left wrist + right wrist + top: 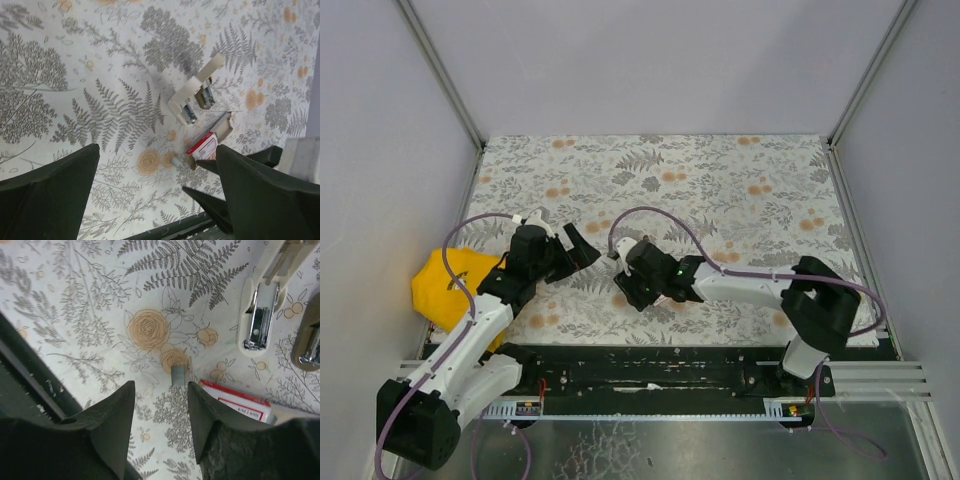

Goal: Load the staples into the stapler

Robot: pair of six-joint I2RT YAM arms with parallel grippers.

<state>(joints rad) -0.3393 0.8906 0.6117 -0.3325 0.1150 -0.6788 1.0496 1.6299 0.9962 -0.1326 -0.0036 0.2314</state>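
R pincer [161,385] is low over the desk [75,300], jaws part open w/ a narrow gap, nothing in them. Just ahead of my tips, lined up w/ the gap, sits a small grey bit [177,375], prob. a strip or the tray end; can't tell which. The staples carton [236,401], red-and-white face up, lies just beside it on my R finger's side. Both are close to the near edge, about midway across. The stapler [260,310] is swung open w/ its chrome magazine [257,322] showing. It's near the carton but apart from it, further from the near edge.

L pincer [157,150] hangs higher on the L-edge side, jaws spread wide, empty, looking down on the lot.

Step, as I read it: fetching staples; nothing's in the magazine yet.

Next move needs a short push fwd so the grey bit sits between my pads, then a gentle close. It's tiny & flat, so the tips must go nearly onto the desk. Too fast and I'd shove it away or snag the carton. After that, line it up w/ the magazine channel.
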